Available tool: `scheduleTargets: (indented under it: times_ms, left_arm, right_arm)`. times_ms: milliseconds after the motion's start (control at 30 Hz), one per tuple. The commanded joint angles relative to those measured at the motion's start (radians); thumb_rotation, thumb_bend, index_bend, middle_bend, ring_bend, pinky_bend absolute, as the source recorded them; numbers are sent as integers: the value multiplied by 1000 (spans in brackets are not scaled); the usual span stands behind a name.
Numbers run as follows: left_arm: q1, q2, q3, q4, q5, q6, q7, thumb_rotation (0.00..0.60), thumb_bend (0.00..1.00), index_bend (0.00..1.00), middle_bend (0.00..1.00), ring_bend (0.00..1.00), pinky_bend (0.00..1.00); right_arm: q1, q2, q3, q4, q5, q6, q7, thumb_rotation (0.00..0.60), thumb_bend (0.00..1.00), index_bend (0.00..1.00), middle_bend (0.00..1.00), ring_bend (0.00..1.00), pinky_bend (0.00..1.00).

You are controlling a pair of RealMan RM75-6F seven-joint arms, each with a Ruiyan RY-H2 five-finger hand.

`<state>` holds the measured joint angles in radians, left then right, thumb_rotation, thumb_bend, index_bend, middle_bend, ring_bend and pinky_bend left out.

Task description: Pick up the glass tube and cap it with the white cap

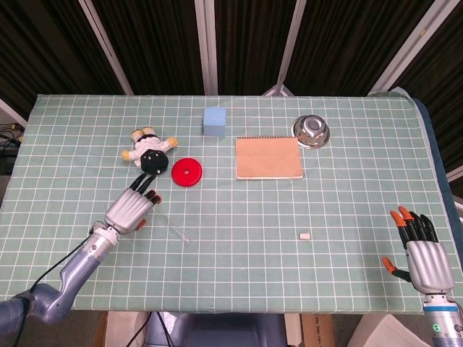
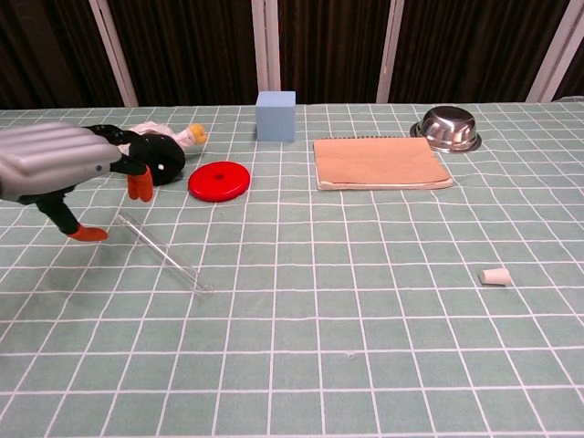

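The clear glass tube [image 1: 170,223] [image 2: 169,256] lies flat on the green checked cloth, slanting from upper left to lower right. My left hand [image 1: 130,209] [image 2: 64,166] hovers just left of its upper end, fingers apart and holding nothing. The small white cap [image 1: 304,236] [image 2: 495,276] lies on its side to the right of the table's middle. My right hand [image 1: 422,256] stays at the front right corner, well away from the cap, fingers spread and empty. It does not show in the chest view.
Behind the tube lie a small plush doll [image 1: 150,152] and a red disc [image 1: 187,172]. A blue cube [image 1: 215,121], a brown notebook [image 1: 268,157] and a steel bowl [image 1: 311,131] stand further back.
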<state>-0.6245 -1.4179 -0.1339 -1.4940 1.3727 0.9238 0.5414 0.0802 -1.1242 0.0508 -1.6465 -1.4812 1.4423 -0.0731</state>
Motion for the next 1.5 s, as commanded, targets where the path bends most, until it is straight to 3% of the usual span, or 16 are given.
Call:
scheduleTargets:
  times_ms: [33, 667, 1100, 1500]
  left_arm:
    - [-31, -38, -5, 40, -31, -34, 12, 600, 324, 390, 370, 0, 0]
    - [-87, -131, 18, 139, -98, -60, 30, 600, 365, 438, 398, 0, 0]
    - [-93, -131, 39, 140, -108, -38, 16, 600, 471, 513, 511, 36, 0]
    - [-90, -122, 49, 132, -88, -1, -18, 600, 490, 526, 551, 59, 0]
  right_arm:
    - [-1, 0, 2, -1, 5, -1, 5, 600, 266, 0, 0, 0, 0]
    - [-1, 3, 4, -10, 17, -7, 14, 600, 266, 0, 0, 0, 0]
    - [-1, 3, 4, -16, 21, -10, 14, 600, 265, 0, 0, 0, 0]
    - [-2, 4, 4, -18, 21, -9, 15, 600, 266, 0, 0, 0, 0]
